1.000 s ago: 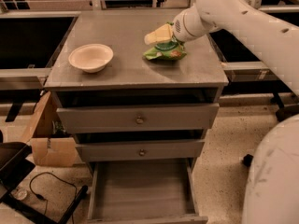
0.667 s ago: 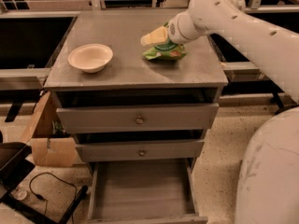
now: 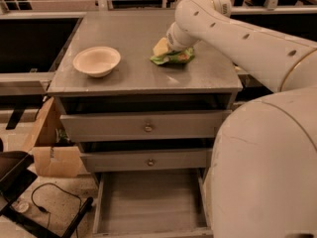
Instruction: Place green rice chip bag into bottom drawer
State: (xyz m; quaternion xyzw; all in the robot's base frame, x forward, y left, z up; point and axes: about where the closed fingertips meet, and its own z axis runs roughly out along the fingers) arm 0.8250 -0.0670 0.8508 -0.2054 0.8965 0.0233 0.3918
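Note:
The green rice chip bag (image 3: 176,58) lies crumpled on the grey cabinet top (image 3: 133,38), right of centre. My gripper (image 3: 161,47) is pressed down on the bag's left upper part, reaching in from the right on the white arm (image 3: 233,26). The gripper covers part of the bag. The bottom drawer (image 3: 148,200) is pulled out below and its plank-like floor is bare.
A cream bowl (image 3: 96,61) stands on the left of the cabinet top. The two upper drawers with round knobs (image 3: 148,128) are partly pulled out. My white body (image 3: 267,172) fills the lower right. A cardboard box (image 3: 52,152) and a cable lie on the floor at the left.
The gripper has moved down and slightly left onto the bag. The bag and the bowl stay where they were.

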